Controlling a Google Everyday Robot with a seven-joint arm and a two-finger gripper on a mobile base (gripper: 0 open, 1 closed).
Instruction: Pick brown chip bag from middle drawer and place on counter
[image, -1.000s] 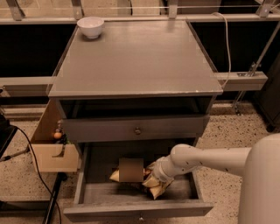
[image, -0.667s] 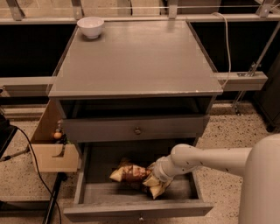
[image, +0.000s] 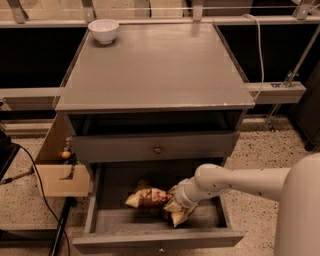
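The brown chip bag (image: 149, 197) lies crumpled on the floor of the open middle drawer (image: 120, 221), the lowest box pulled out of the cabinet. Its dark brown middle faces up and one tan-yellow end points left. My gripper (image: 176, 202) reaches into the drawer from the right and sits against the bag's right end, where more tan foil bunches below it. The arm hides where the gripper meets the bag. The counter (image: 155, 65) is the grey top slab above.
A small white bowl (image: 103, 30) stands at the counter's back left corner. A shut drawer front with a round knob (image: 157, 149) sits above the open drawer. A wooden box (image: 60, 175) and a black cable (image: 37, 185) are at the left. Pale rails (image: 280, 90) run behind.
A square patch covered the bag's middle a second ago; the bag has barely moved. The gripper and arm have barely moved.
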